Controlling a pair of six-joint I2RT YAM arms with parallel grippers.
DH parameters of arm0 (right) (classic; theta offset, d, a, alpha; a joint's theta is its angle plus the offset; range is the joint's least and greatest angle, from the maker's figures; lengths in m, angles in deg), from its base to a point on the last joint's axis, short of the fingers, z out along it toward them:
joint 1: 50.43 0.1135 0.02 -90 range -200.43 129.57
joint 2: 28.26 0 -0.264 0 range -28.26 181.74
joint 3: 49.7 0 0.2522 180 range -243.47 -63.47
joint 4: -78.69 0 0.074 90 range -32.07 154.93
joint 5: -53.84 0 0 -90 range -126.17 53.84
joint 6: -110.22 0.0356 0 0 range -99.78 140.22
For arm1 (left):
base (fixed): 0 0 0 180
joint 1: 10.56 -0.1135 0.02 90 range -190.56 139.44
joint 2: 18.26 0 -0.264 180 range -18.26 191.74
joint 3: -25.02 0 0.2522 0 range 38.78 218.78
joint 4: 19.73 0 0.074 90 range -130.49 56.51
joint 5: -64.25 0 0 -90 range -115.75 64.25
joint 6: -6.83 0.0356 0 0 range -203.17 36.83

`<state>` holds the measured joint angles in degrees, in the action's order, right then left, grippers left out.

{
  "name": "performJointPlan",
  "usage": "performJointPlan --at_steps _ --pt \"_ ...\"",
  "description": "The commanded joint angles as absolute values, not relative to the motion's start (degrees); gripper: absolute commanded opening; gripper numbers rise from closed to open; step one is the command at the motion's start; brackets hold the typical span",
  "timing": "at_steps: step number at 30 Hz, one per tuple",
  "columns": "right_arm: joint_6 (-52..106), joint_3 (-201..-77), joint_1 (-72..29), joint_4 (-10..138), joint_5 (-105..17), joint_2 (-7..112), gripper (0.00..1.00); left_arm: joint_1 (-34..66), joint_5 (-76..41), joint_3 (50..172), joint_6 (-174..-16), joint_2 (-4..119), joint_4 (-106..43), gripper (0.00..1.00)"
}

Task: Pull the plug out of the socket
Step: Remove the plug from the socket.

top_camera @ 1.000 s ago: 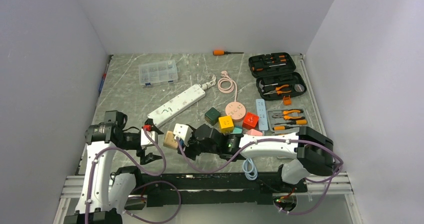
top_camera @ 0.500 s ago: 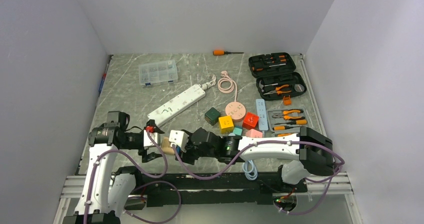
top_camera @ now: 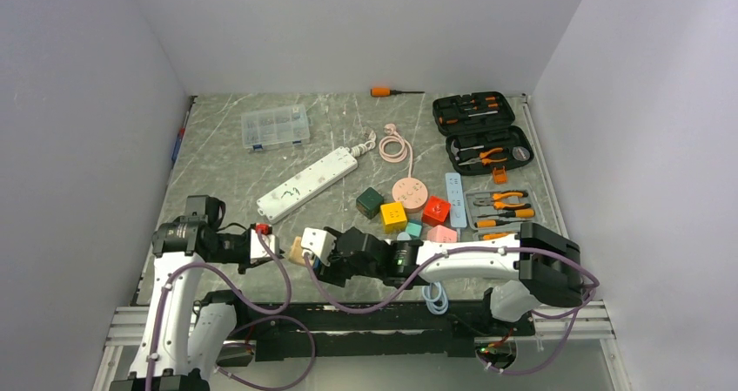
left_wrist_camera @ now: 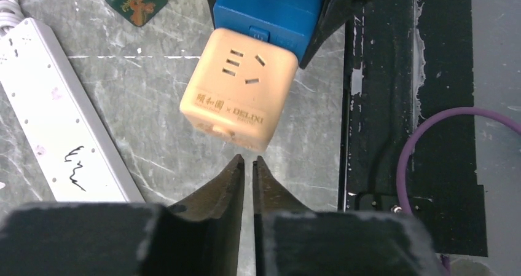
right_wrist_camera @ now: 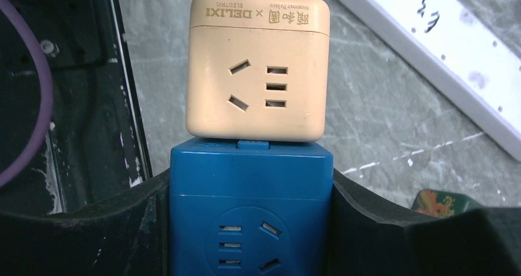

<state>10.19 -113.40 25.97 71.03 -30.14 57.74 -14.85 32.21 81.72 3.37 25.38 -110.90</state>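
Note:
A beige cube plug [right_wrist_camera: 258, 73] is seated in the end of a blue cube socket [right_wrist_camera: 250, 214]. My right gripper [right_wrist_camera: 250, 184] is shut on the blue socket, one black finger on each side, low over the table near the front edge [top_camera: 318, 256]. In the left wrist view the beige plug [left_wrist_camera: 239, 98] sticks out of the blue socket [left_wrist_camera: 270, 11] towards my left gripper [left_wrist_camera: 247, 160]. That gripper is shut with nothing between its fingers, its tips just short of the beige plug. From above, the beige plug [top_camera: 297, 250] lies between the two grippers, the left gripper [top_camera: 280, 250] to its left.
A white power strip [top_camera: 306, 182] lies behind the left gripper. Green [top_camera: 369, 202], yellow [top_camera: 392, 216] and red [top_camera: 436, 210] cubes and a pink round socket [top_camera: 409, 191] sit mid-table. Tool cases [top_camera: 483, 130] stand at the back right, and a black rail [left_wrist_camera: 381, 104] runs along the near edge.
My left gripper's jaws have gone from wide open to shut, closing on nothing. The right gripper still holds the blue socket with the beige plug and has shifted only slightly.

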Motion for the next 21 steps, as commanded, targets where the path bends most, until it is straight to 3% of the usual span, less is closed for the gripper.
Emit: performJointPlan --at_steps 1,4,6,8,10,21 --pt "11.2 -111.1 26.3 76.2 -27.7 53.1 0.0 -14.8 32.1 83.7 6.8 24.8 -115.0 0.07" --pt "11.9 -109.6 26.3 76.2 -28.5 51.8 0.0 -14.8 30.8 83.3 5.4 24.7 -114.1 0.04" --pt "12.0 -109.7 26.3 76.1 -29.6 51.3 0.0 -14.7 31.6 83.4 5.6 25.0 -114.2 0.13" --pt "11.7 -110.8 26.3 76.3 -30.9 51.2 0.0 -14.7 33.3 83.9 4.6 24.7 -113.6 0.44" --pt "11.3 -112.3 26.3 76.4 -32.2 51.9 0.0 -14.7 35.1 84.1 3.5 23.9 -112.2 0.96" --pt "9.1 -119.9 26.3 75.8 -38.9 57.2 0.0 -14.3 34.4 84.1 -0.1 23.9 -106.8 0.99"
